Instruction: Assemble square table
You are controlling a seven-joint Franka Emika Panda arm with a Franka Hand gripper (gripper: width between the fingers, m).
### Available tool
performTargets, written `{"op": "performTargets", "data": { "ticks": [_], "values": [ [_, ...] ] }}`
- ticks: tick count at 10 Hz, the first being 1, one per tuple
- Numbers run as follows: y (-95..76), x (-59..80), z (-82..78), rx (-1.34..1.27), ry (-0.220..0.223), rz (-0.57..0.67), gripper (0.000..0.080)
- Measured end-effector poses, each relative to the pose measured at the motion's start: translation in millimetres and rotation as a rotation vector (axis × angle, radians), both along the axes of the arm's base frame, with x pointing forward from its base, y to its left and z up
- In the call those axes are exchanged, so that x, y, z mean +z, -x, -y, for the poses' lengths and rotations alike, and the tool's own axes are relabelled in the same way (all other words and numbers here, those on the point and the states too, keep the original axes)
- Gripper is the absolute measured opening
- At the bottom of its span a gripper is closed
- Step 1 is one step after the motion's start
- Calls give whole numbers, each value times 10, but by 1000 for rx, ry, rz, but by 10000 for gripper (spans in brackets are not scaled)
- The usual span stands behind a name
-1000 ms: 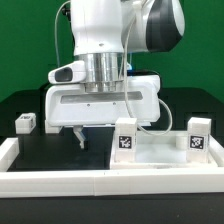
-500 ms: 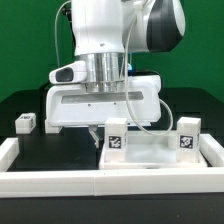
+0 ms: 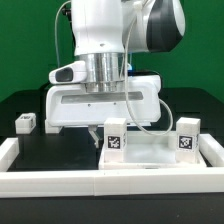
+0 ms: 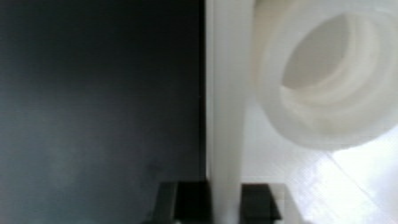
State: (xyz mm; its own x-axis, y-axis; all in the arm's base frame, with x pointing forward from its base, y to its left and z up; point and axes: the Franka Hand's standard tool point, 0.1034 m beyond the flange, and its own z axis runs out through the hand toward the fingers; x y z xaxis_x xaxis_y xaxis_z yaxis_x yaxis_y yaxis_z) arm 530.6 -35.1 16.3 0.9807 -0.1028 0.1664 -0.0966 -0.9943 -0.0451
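Observation:
The square table's white tray-like tabletop point(image 3: 150, 152) lies at the exterior view's right, with black-and-white tags point(image 3: 117, 141) standing on its near edge. My gripper point(image 3: 98, 136) comes straight down at the tabletop's left rim and is shut on it. In the wrist view the thin white rim point(image 4: 222, 100) runs between my two dark fingers point(image 4: 183, 202), with the gripper point(image 4: 222, 203) pinching it. A round socket point(image 4: 338, 80) shows on the tabletop beside the rim. A small white tagged leg block point(image 3: 25, 122) sits apart at the exterior view's left.
A long white border rail point(image 3: 100, 181) runs along the front and turns up the left side point(image 3: 8, 150). The black table surface point(image 3: 60, 150) lies between the leg block and the tabletop. A green wall stands behind the arm.
The fingers have shut on the tabletop's left rim. The tabletop, with its tags, has shifted a little toward the exterior view's left. Nothing has moved over the last half second.

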Motion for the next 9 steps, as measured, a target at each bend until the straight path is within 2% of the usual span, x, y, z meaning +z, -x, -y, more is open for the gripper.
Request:
{"op": "performTargets", "data": {
  "ticks": [7, 9],
  "values": [
    [0, 0, 10, 45, 8, 1, 58],
    [-12, 5, 26, 201, 42, 3, 58]
  ]
}}
